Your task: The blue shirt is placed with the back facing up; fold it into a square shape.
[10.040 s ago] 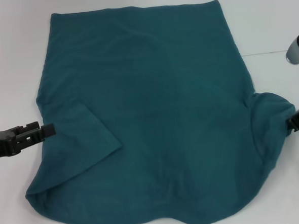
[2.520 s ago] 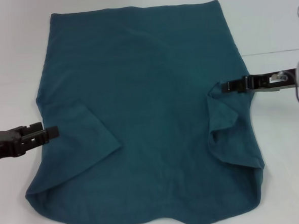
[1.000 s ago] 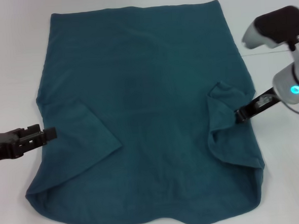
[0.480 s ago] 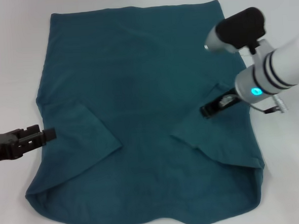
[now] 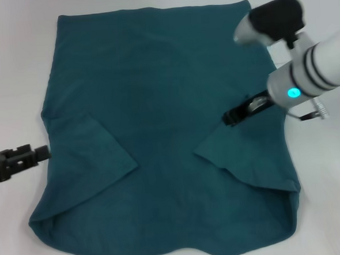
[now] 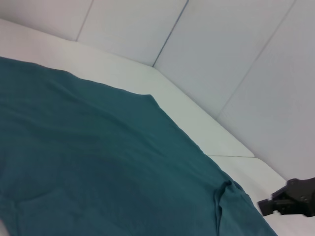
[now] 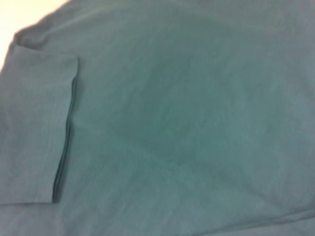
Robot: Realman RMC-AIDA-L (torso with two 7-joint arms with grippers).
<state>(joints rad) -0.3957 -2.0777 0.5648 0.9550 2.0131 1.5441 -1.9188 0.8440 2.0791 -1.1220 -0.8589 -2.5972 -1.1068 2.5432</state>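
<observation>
Blue shirt (image 5: 168,104) lay flat; right pincer (image 5: 234,118) over folded-in sleeve to flatten it, grip state unclear; left pincer (image 5: 30,156) moving away from the shirt.

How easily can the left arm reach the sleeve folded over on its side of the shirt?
Probably easily. The left tool sits at the shirt's left edge, and the folded sleeve lies just beside it with nothing between them. The right tool is over the other side.

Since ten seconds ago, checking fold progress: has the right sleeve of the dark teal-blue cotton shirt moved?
Yes. The right sleeve now lies folded inward over the shirt's back, no longer out past its right edge.
</observation>
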